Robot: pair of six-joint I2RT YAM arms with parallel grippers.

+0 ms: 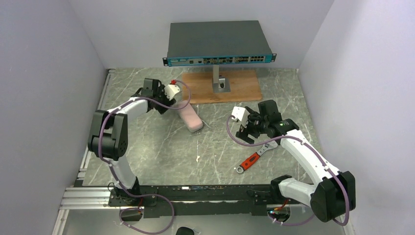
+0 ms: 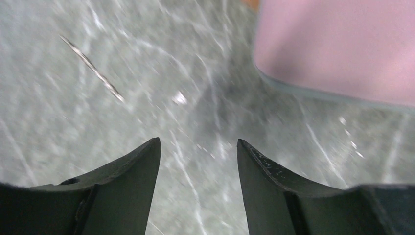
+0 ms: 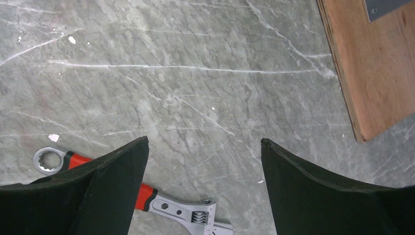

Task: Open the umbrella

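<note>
Hovering low over the table (image 2: 98,122), the left gripper (image 2: 198,143) has its fingers spread with nothing between them. The umbrella (image 2: 337,49), a closed pink roll, lies just ahead and to the right of its tips, probably lined up for a grab. The right gripper (image 3: 204,143) hangs spread wider and empty, apart from the umbrella, with the wrench (image 3: 164,205) under its left finger, likely ready to help.
</note>
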